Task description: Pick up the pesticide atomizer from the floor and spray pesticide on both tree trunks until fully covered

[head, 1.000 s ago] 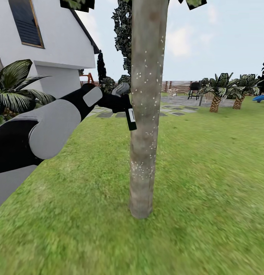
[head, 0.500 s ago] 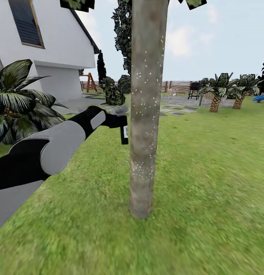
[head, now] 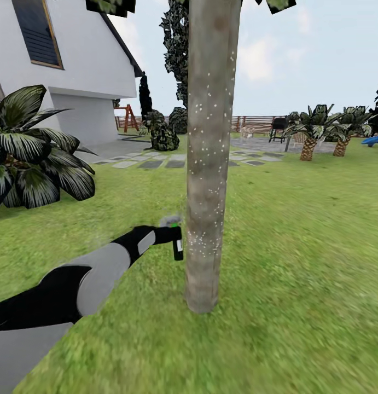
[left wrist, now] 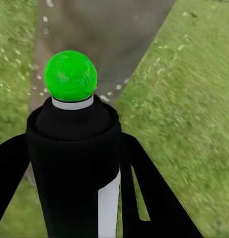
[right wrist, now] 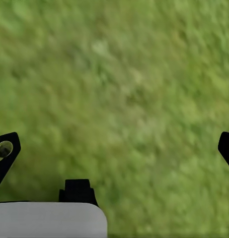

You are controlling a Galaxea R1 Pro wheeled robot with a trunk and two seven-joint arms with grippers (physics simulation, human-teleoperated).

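Observation:
A thick mottled grey-brown tree trunk [head: 208, 164] stands in the middle of the head view, dotted with white specks. My left gripper [head: 175, 236] is low beside the trunk's left side, shut on the black pesticide atomizer [head: 178, 249]. In the left wrist view the atomizer [left wrist: 74, 168] has a green nozzle ball pointing at the speckled trunk [left wrist: 104, 44], with the fingers [left wrist: 154, 193] on both sides of it. My right gripper [right wrist: 114, 148] hangs open over bare grass.
A white house [head: 52, 65] and a broad-leaved plant [head: 30, 148] are at the left. Grey stepping stones [head: 150, 163], short palm-like plants [head: 312, 131] and a brown slat fence [head: 254, 123] lie behind. Lawn surrounds the trunk.
My left arm has dropped steadily with the atomizer, from about mid-trunk height down to the trunk's lower part, staying close to its left side. The camera has not moved.

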